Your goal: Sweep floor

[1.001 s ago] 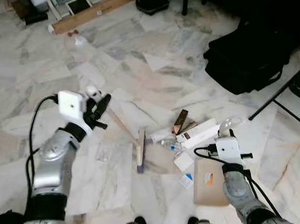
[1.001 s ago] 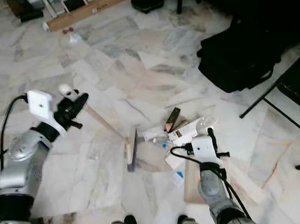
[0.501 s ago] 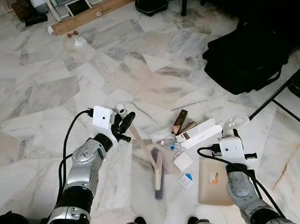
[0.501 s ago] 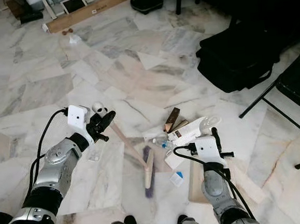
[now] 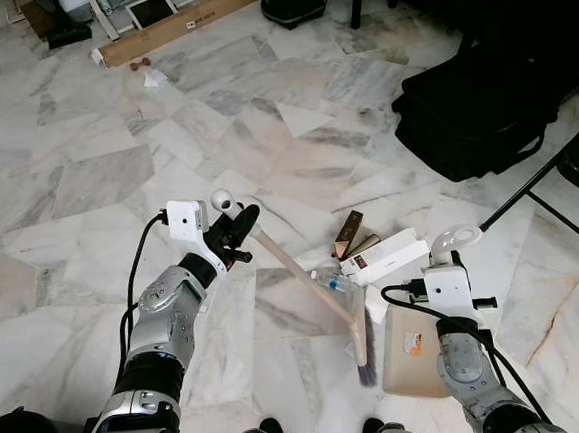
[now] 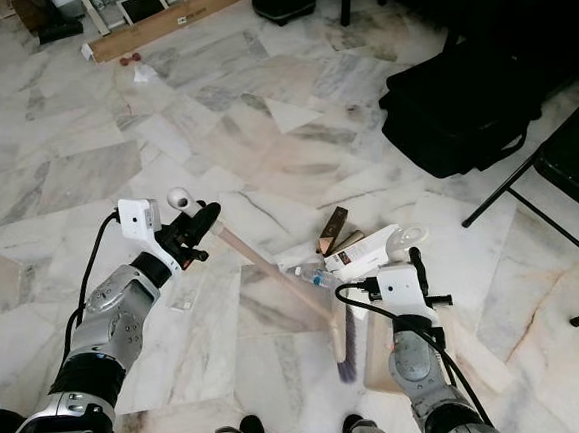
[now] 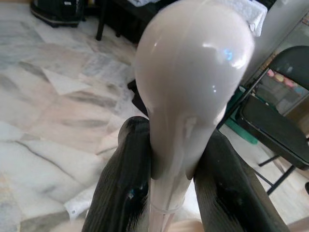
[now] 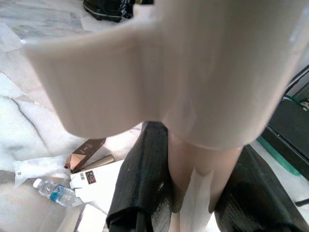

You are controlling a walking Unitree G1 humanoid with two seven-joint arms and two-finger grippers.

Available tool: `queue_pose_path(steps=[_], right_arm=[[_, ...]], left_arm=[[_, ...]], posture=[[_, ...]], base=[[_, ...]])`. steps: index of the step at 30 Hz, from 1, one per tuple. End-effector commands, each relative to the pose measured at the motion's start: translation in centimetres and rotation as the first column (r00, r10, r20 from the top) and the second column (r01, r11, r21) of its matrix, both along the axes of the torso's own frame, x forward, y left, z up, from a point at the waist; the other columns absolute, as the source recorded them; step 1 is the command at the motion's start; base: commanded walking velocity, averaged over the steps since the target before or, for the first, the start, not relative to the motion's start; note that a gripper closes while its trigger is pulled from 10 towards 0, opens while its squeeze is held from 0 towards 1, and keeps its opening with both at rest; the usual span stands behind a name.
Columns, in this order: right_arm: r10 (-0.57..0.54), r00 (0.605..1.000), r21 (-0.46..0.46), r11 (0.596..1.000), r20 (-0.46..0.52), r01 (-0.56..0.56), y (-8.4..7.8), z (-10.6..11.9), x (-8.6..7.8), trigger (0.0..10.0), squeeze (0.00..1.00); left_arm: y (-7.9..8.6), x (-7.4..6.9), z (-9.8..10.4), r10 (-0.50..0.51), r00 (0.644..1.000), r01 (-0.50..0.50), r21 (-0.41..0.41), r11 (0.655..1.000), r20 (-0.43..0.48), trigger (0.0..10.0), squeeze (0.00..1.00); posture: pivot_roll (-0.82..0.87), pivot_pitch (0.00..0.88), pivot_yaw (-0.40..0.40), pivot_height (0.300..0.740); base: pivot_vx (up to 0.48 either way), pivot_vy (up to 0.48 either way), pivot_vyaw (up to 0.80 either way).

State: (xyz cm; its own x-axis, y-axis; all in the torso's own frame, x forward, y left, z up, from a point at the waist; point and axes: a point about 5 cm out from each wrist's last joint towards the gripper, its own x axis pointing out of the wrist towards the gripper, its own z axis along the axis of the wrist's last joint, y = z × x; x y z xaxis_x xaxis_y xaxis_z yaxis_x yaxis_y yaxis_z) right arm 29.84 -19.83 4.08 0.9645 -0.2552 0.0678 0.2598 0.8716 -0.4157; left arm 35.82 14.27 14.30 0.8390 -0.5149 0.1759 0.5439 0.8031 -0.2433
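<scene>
Marble floor (image 5: pixel 86 182) is carrying a wooden-handled broom (image 5: pixel 316 293), gripped by the left gripper (image 5: pixel 239 233), bristles touching the beige dustpan (image 5: pixel 413 352) the right gripper (image 8: pixel 193 193) is clamping.

The marble floor (image 5: pixel 86 182) carries litter: a plastic bottle (image 5: pixel 332 280), a white box (image 5: pixel 385 257), a brown carton (image 5: pixel 349 234). A black bag (image 5: pixel 482 111) lies farther off.
</scene>
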Motion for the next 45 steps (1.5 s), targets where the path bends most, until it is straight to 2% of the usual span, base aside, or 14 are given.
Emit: queue_pose_path(steps=[1,7,10,18,21,27,31,32,33,34,36,39,42,45], right_arm=[[0.007,1.0,0.006,1.0,-0.014,-0.007,0.4,-0.4,-0.3,10.0,0.0],[0.008,1.0,0.004,1.0,-0.022,-0.008,0.3,-0.6,-0.4,10.0,0.0],[0.008,1.0,0.003,1.0,-0.024,-0.008,0.3,-0.6,-0.4,10.0,0.0],[0.015,0.999,0.002,1.0,-0.031,-0.015,0.5,-0.5,-0.2,10.0,0.0],[0.016,0.999,0.002,1.0,-0.032,-0.016,0.6,-0.5,-0.1,10.0,0.0],[0.018,0.999,0.001,1.0,-0.033,-0.017,0.6,-0.5,-0.1,10.0,0.0],[0.017,0.999,0.0,1.0,-0.034,-0.017,0.6,-0.5,-0.1,10.0,0.0],[0.017,0.999,-0.001,1.0,-0.036,-0.018,0.6,-0.5,-0.1,10.0,0.0],[0.017,0.999,-0.001,1.0,-0.036,-0.018,0.6,-0.5,-0.1,10.0,0.0],[0.017,0.999,-0.002,1.0,-0.037,-0.017,0.6,-0.5,-0.1,10.0,0.0],[0.018,0.999,-0.003,1.0,-0.036,-0.018,0.6,-0.5,-0.1,10.0,0.0],[0.019,0.999,-0.004,1.0,-0.036,-0.019,0.6,-0.5,-0.1,10.0,0.0],[0.017,0.999,-0.005,1.0,-0.035,-0.017,0.5,-0.5,-0.1,10.0,0.0],[0.015,0.999,-0.007,1.0,-0.034,-0.016,0.4,-0.4,-0.1,10.0,0.0]], left_arm=[[0.3,-0.1,0.5,-0.03,0.999,0.031,-0.04,0.999,0.016,10.0,0.0],[0.2,-0.9,1.4,-0.131,0.991,0.132,-0.052,0.99,0.027,10.0,0.0],[0.3,-1.1,1.7,-0.147,0.989,0.149,-0.052,0.988,0.032,10.0,0.0],[-0.4,-2.9,3.4,-0.313,0.949,0.315,-0.051,0.948,0.041,10.0,0.0],[-0.2,-3.1,3.7,-0.322,0.946,0.324,-0.054,0.944,0.041,10.0,0.0],[1.1,-2.8,5.2,-0.25,0.964,0.253,-0.028,0.967,0.088,10.0,0.0],[3.1,-1.6,6.5,-0.046,0.988,0.049,-0.015,0.999,0.145,10.0,0.0],[3.8,-1.2,6.9,0.047,0.985,-0.045,-0.02,0.999,0.165,10.0,0.0],[3.8,-1.2,6.9,0.047,0.985,-0.045,-0.02,0.999,0.165,10.0,0.0],[4.1,-0.9,6.9,0.096,0.98,-0.102,0.025,0.994,0.176,10.0,0.0],[3.9,-0.9,6.3,0.099,0.98,-0.112,0.065,0.992,0.17,10.0,0.0],[3.1,-1.0,5.2,0.064,0.987,-0.082,0.122,0.989,0.147,10.0,0.0],[2.3,-1.1,4.0,0.022,0.991,-0.051,0.218,0.975,0.134,10.0,0.0],[1.9,-1.2,2.6,-0.009,0.992,-0.038,0.36,0.932,0.128,10.0,0.0]], posture=[[0.1,0.261,0.084,0.74],[0.11,0.261,0.083,0.74],[0.11,0.261,0.082,0.74],[0.12,0.257,0.077,0.74],[0.12,0.253,0.077,0.74],[0.12,0.251,0.078,0.74],[0.12,0.252,0.078,0.74],[0.12,0.252,0.078,0.74],[0.12,0.252,0.078,0.74],[0.12,0.252,0.078,0.74],[0.11,0.252,0.078,0.74],[0.11,0.252,0.078,0.74],[0.11,0.254,0.079,0.74],[0.1,0.255,0.078,0.74]], base=[[0.0,0.0,0.0],[0.0,0.0,0.0],[0.0,0.0,0.0],[0.0,0.0,0.0],[0.0,0.0,0.0],[0.0,0.0,0.0],[0.0,0.0,0.0],[0.0,0.0,0.0],[0.0,0.0,0.0],[0.0,0.0,0.0],[0.0,0.0,0.0],[0.0,0.0,0.0],[0.0,0.0,0.0],[0.0,0.0,0.0]])
